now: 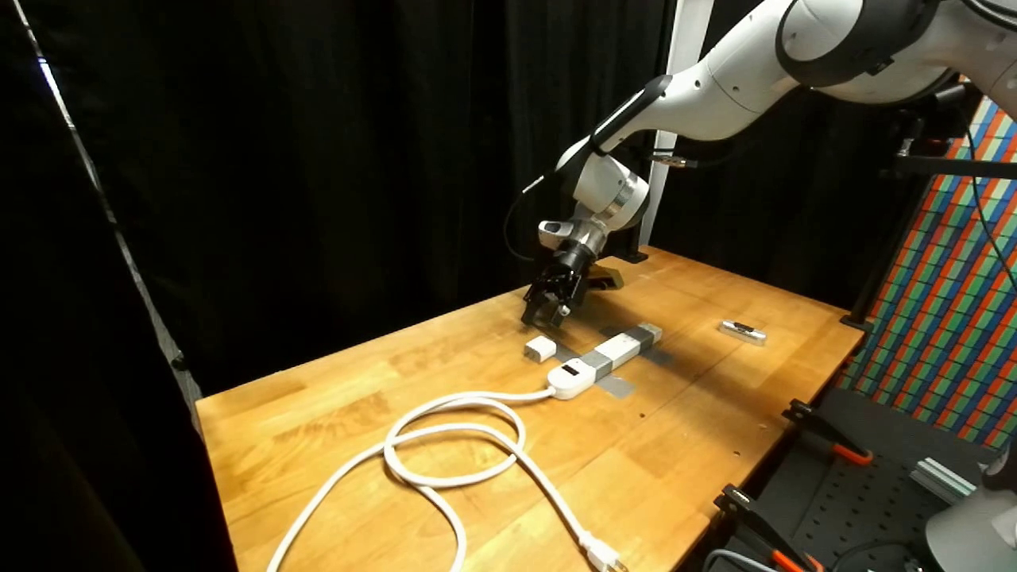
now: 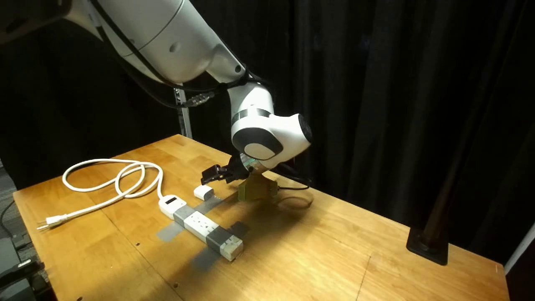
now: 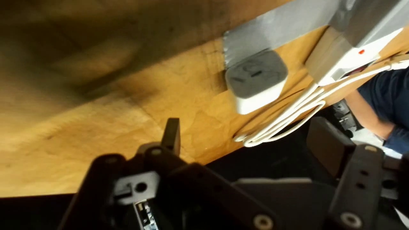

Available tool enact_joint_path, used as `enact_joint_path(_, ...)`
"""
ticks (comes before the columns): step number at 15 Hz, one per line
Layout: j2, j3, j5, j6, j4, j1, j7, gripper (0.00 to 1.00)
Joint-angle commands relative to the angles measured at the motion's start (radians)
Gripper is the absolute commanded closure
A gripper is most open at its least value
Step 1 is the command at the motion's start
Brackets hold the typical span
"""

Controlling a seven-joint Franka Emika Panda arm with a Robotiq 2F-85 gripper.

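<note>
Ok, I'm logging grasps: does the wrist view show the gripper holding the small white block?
No, the gripper is open and the small white block rests on the table, apart from it.

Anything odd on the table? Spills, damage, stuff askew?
No spill or obvious damage shows. Oddest: the strip is held down with gray tape but unplugged; its plug lies loose on the table, cord in loops. The adapter sits loose beside the strip, near the open gripper.
</note>
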Motion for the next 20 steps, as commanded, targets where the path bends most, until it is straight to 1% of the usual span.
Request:
enact_joint_path(1, 0.005, 0.02, 0.099, 0.095, -0.023, -0.03, -0.147, 0.0)
enact_joint_path(3, 0.007, 0.012, 0.133, 0.14, -0.039, -0.03, -0.231, 0.0)
enact_joint_path(5, 0.008, -0.001, 0.141, 0.16, -0.048, -0.021, -0.272, 0.0)
enact_joint_path(7, 0.001, -0.015, 0.123, 0.137, -0.06, -0.013, -0.271, 0.0)
enact_joint_path(13, -0.023, -0.021, 0.121, 0.098, -0.099, -0.023, -0.295, 0.0)
enact_joint_path(20, -0.035, -0.02, 0.149, 0.107, -0.149, -0.035, -0.404, 0.0)
